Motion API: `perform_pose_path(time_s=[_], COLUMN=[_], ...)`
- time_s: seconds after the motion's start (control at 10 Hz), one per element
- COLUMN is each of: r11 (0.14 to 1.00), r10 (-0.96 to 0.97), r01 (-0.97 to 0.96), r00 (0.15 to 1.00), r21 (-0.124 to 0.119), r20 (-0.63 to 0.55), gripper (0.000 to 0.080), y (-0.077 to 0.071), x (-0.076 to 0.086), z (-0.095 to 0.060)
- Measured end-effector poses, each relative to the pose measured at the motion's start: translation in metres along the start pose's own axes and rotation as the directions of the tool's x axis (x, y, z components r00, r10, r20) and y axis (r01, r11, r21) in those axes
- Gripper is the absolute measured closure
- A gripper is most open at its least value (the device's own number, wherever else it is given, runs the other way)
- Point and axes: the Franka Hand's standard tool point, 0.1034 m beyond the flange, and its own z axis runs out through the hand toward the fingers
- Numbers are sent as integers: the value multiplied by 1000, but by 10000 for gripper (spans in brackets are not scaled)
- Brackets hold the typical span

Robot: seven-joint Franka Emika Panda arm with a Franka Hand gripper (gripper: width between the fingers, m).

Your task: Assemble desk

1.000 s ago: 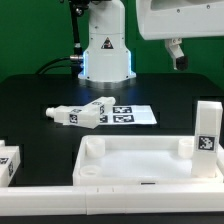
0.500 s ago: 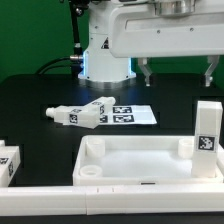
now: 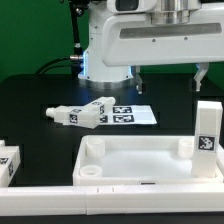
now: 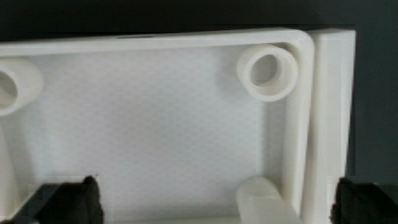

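the pincer hangs spread and empty over the panel, which lies flat on the tabletop. the panel's near edge runs across the exterior view, in line with the pincer's opening.

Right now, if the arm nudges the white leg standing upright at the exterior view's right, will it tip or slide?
It would probably do neither: the leg's end is set in the panel's corner socket. It looks like rigid plastic, so bending seems unlikely. Its flat, square sides suggest it would not roll if laid down.
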Motion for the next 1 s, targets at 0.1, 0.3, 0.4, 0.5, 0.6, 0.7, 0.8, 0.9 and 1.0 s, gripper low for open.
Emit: perform_pose_path(time_s=[0.1,0.3,0.4,0.5,0.6,0.7,0.8,0.9,1.0], r11=[989,934,885,868,841,809,789,743,688], r10=[-145,-357,-466,-496,-539,-587,-613,-665,-718], r01=[145,357,466,497,540,588,614,668,725], r00=[989,933,885,868,841,809,789,744,688], r21=[-2,-4,-16,-18,-20,-20,-21,-39,-45], r20=[20,38,25,34,36,40,46,65,106], gripper=[150,150,150,150,150,150,150,150,150], y=[14,46,61,61,63,64,65,64,60], x=[-13,-39,-45,-46,-46,-46,-48,-57,-75], z=[10,28,34,34,34,34,36,42,53])
